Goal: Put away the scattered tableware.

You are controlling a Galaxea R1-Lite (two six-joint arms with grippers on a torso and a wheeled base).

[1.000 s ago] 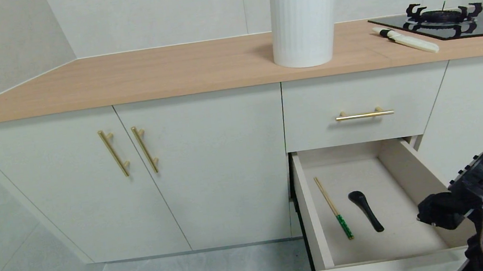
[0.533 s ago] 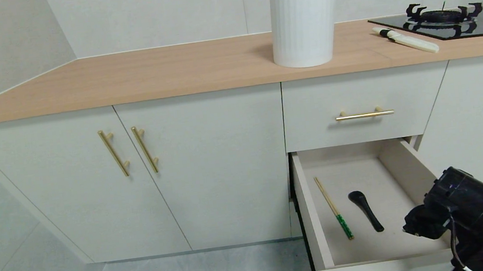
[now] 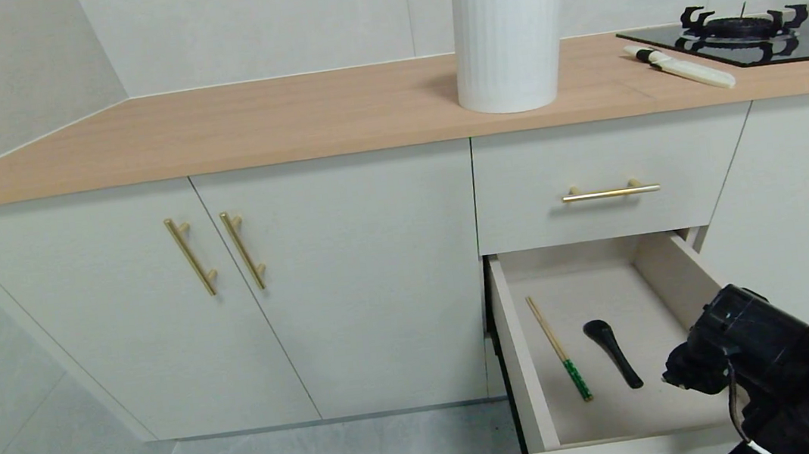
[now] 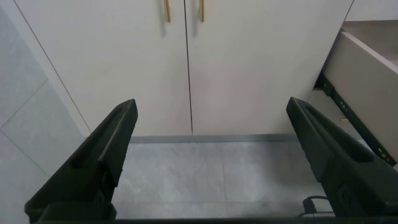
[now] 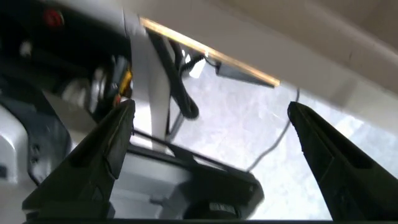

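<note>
Best reached, at a guess, with the nearer right hand [image 5: 208, 112], spread wide and empty low beside the open pale drawer [image 3: 526, 373] already holding wooden green-tipped chopsticks [image 3: 559, 350] and a black spoon [image 3: 613, 355]: slim white knife [image 3: 679, 66] well above and beyond, slanting across the wooden counter [image 3: 248, 123].

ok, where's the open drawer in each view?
Head: open drawer, lower right, right of the cabinet doors, chopsticks and black spoon inside.
Left wrist: its side wall and rail, beside the same doors.
Right wrist: probably the pale panel with the gold handle; not certain.
Shared landmark: the cabinet doors, head and left wrist.
</note>
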